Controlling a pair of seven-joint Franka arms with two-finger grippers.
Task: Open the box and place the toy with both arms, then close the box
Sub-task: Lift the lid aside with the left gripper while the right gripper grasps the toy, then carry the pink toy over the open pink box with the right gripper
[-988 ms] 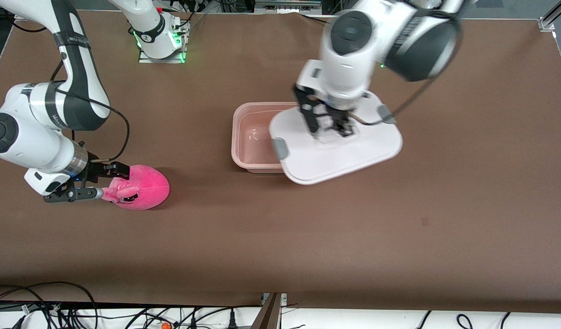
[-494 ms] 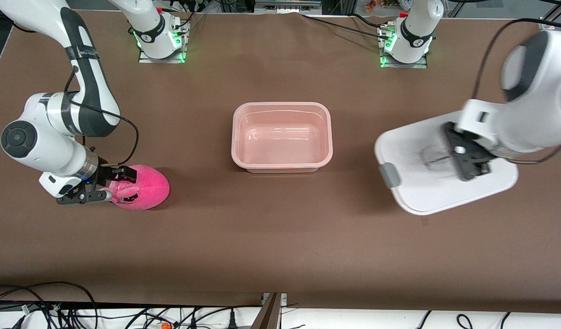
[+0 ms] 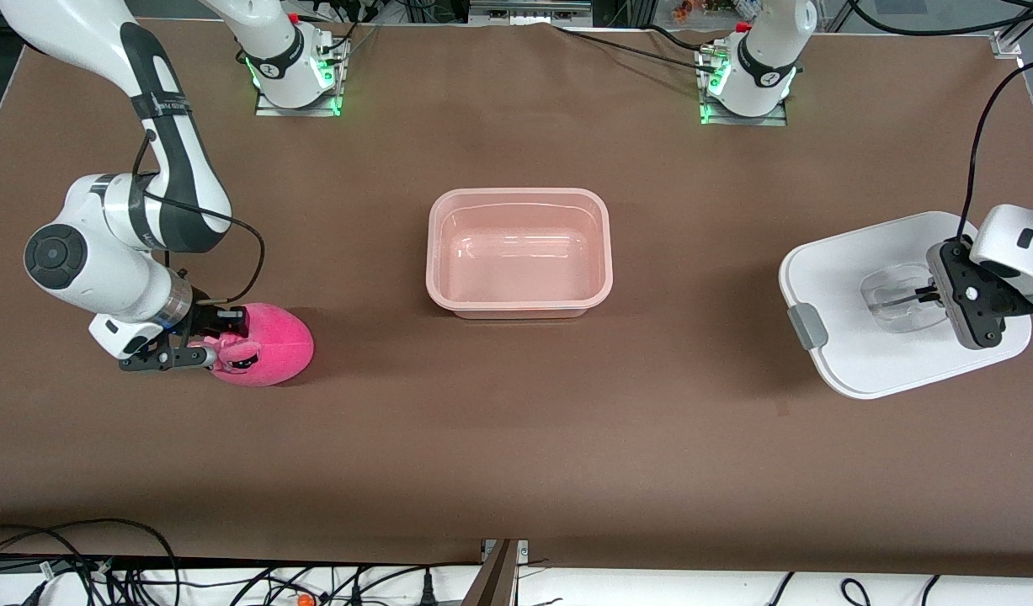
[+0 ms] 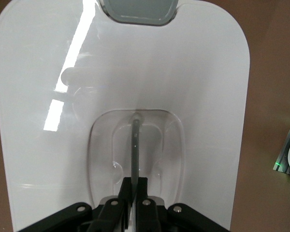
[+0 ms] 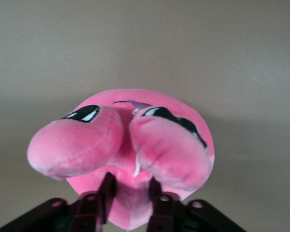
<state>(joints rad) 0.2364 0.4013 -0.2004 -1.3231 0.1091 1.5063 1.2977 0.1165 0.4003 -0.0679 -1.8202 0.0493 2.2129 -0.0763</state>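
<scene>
The box (image 3: 519,252) sits open mid-surface. Its lid (image 3: 861,353) hangs in the left pincer (image 3: 937,295), clamped on the clear handle (image 4: 135,159), over the left arm's end. The right pincer (image 3: 221,337) is closing on the toy (image 3: 268,345) at the right arm's end.

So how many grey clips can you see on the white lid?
1. The grey clip sits on the edge of the white lid that faces the pink box. A second clip may be hidden under the left arm.
</scene>
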